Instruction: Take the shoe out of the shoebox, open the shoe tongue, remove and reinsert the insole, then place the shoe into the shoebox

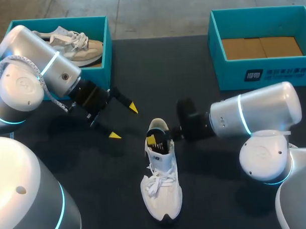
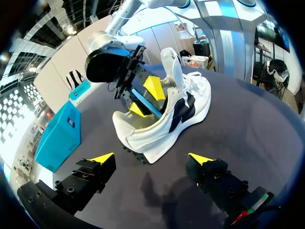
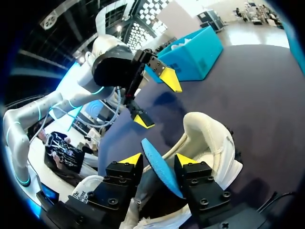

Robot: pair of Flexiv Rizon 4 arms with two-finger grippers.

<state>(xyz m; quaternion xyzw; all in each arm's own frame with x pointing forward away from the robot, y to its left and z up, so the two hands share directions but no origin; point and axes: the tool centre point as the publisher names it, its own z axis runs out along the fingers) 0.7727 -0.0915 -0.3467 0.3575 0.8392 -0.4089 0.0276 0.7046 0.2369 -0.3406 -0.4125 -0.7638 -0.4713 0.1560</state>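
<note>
While the blue insole (image 3: 159, 167) sat loose between my right fingers (image 3: 187, 160) at the heel of the shoe (image 1: 160, 179) on the tabletop (image 1: 105, 196), I judged a slow, straight slide best. My left fingers (image 2: 101, 158) stood open, with the shoe ahead of them.

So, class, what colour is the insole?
The insole is blue, clearest in the right wrist view.

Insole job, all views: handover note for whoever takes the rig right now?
Left gripper: open, empty, hovering beside the white shoe.
Right gripper: part open around the blue insole, at the shoe's heel opening.
White shoe is on the table; a second shoe sits in the left shoebox; right shoebox holds no shoe.
Done: shoe out. Insole coming out or going in: cannot tell.
Left: seat insole, box the shoe.
</note>
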